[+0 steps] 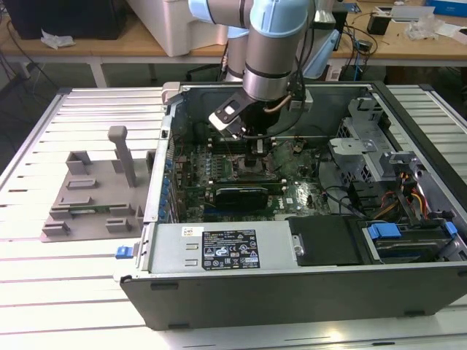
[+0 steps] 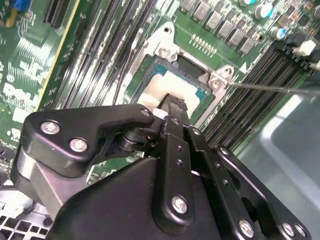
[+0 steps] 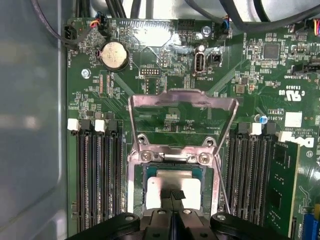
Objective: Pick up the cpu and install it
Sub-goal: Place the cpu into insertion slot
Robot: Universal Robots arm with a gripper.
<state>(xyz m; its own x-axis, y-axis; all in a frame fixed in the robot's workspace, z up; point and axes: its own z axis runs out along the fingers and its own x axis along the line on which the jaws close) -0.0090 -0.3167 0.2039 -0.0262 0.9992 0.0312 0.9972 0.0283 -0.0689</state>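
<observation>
The cpu [image 3: 186, 190] lies flat inside the socket frame [image 3: 132, 192], whose metal bracket [image 3: 182, 100] stands tipped open beyond it. The gripper [image 3: 173, 195] hangs over the middle of that socket with its jaws pressed together and nothing visible between them; whether the tips touch the chip's top I cannot tell. I judge the chip light, stiff and thin, with a smooth lid that offers little grip and a delicate underside. It is best held level by two opposite edges of its green rim, with gentle squeeze and no twisting against the socket.
</observation>
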